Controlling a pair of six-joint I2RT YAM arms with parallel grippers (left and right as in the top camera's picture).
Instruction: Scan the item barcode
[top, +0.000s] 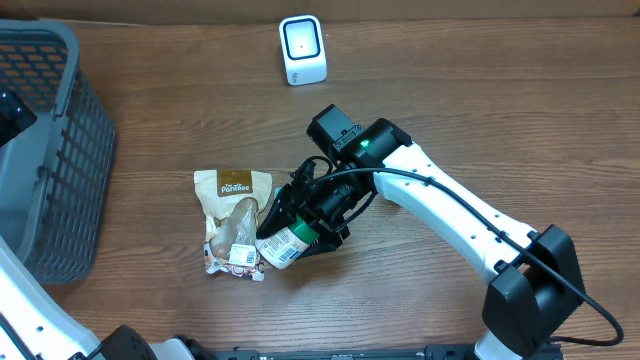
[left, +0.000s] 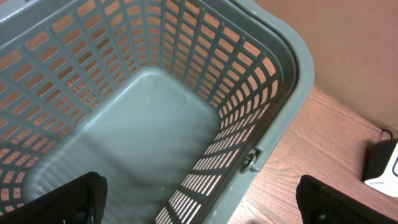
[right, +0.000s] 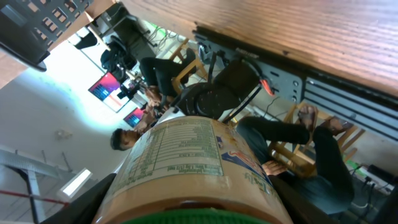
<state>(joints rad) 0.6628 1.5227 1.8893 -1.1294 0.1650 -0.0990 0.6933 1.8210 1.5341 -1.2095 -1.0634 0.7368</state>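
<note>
You had the right gripper closed partway around the jar, just beside the pouch, so you needed to carry it up and turn its label squarely toward the scanner.

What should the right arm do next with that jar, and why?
Probably lift the jar and carry it toward the white scanner, label facing it. The right end effector already grips the jar beside the snack bag, well short of the scanner.
</note>
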